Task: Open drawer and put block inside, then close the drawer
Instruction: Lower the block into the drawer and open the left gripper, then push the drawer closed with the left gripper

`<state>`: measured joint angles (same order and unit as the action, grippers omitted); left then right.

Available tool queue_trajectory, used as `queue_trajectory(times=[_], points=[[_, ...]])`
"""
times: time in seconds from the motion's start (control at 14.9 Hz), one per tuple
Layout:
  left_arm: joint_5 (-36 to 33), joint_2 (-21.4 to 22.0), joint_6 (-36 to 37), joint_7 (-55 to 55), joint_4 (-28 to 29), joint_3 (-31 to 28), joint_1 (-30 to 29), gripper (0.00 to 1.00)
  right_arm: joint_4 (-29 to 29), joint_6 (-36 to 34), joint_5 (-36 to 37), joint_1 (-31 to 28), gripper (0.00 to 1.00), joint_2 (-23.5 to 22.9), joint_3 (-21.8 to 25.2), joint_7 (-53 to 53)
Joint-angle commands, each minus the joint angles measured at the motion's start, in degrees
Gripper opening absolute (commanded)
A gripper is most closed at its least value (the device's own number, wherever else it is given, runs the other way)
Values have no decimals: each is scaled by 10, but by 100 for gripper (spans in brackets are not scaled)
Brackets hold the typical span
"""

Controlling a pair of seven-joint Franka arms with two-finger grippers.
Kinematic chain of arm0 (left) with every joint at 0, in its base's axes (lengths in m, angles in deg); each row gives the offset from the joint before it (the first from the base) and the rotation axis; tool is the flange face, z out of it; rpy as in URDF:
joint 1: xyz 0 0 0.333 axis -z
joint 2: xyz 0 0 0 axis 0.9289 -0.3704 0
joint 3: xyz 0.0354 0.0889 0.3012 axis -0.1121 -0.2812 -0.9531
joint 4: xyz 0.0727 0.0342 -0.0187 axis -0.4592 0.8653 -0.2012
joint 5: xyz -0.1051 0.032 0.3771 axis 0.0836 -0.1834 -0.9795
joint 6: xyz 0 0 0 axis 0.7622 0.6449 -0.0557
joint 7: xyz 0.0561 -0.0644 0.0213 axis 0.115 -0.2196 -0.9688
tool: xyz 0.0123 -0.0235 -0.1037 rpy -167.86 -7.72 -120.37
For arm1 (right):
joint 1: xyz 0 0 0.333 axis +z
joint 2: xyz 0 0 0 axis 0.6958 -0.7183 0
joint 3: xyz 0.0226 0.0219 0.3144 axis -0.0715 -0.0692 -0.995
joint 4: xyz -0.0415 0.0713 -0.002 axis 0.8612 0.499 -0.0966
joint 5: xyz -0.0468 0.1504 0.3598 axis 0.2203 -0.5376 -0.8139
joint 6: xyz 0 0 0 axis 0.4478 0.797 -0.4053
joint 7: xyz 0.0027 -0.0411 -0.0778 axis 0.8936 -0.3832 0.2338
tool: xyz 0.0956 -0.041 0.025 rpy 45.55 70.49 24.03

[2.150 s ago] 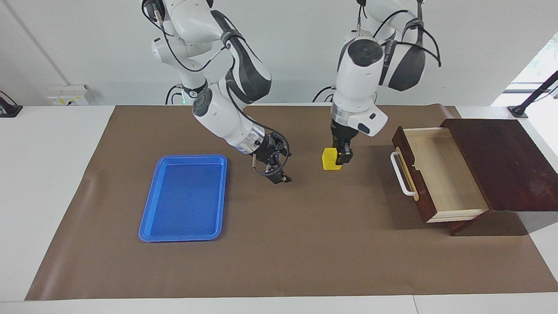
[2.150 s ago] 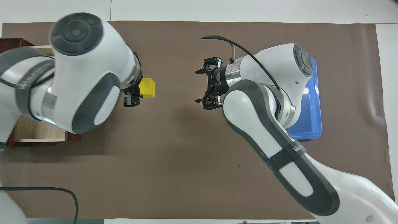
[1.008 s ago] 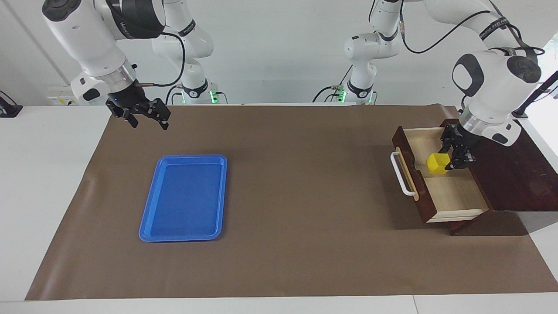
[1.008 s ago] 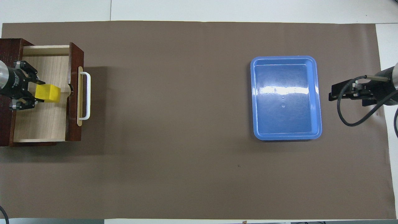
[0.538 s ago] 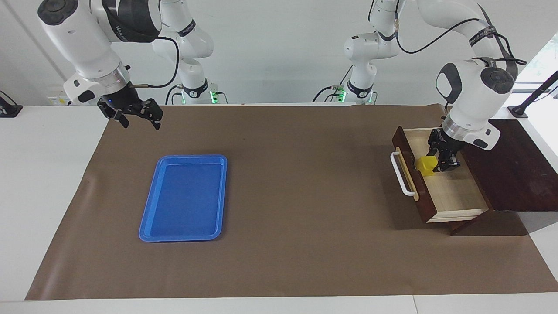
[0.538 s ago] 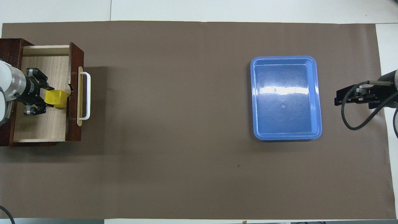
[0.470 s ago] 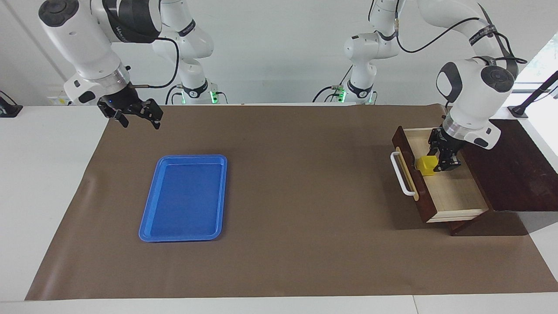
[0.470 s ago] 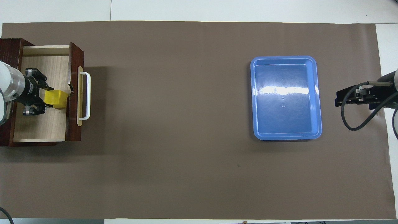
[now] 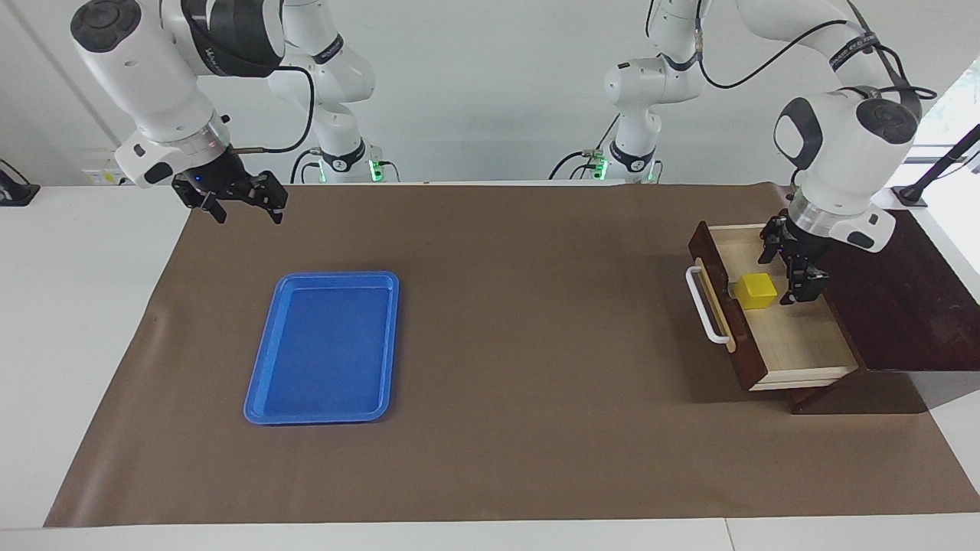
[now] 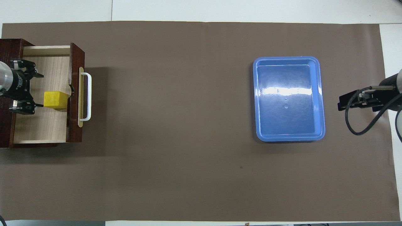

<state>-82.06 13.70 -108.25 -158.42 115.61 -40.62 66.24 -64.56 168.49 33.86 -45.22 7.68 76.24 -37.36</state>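
The drawer (image 9: 796,337) stands pulled out of its dark box (image 9: 896,291) at the left arm's end of the table, white handle (image 9: 704,306) facing the table's middle. The yellow block (image 9: 756,291) rests on the drawer's pale floor, close to the front panel. My left gripper (image 9: 790,269) hangs open just above the drawer, beside the block and apart from it. In the overhead view the block (image 10: 56,99) lies free in the drawer (image 10: 40,125), with the left gripper (image 10: 36,90) open beside it. My right gripper (image 9: 233,203) is open and empty.
A flat blue tray (image 9: 325,348) lies on the brown mat toward the right arm's end; it also shows in the overhead view (image 10: 289,125). The right arm waits raised over the mat's edge at its own end, its gripper (image 10: 348,102) beside the tray.
The left gripper lowered the block into the drawer, opened its fingers and drew back toward the box. The block now lies free. The right arm rose and drew back to its own end.
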Motion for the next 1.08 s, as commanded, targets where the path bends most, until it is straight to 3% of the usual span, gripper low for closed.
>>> queue_trajectory(times=[0.0,0.27,0.4,0.6,1.01], points=[[-4,-11,64,-44,-56,2,56,100,-6,-9,11,-12,100,7,-9,-23],[-19,-34,56,-148,-38,3,144,100,-6,-9,15,-12,100,8,-9,-39],[-41,-36,24,-166,4,3,157,100,-6,-9,17,-12,100,8,-9,-39],[-42,-26,-48,-150,62,1,122,100,-7,-10,16,-12,100,8,-9,-37],[-64,-28,-49,-83,55,-2,63,100,-5,-11,15,-8,100,12,-10,-33]])
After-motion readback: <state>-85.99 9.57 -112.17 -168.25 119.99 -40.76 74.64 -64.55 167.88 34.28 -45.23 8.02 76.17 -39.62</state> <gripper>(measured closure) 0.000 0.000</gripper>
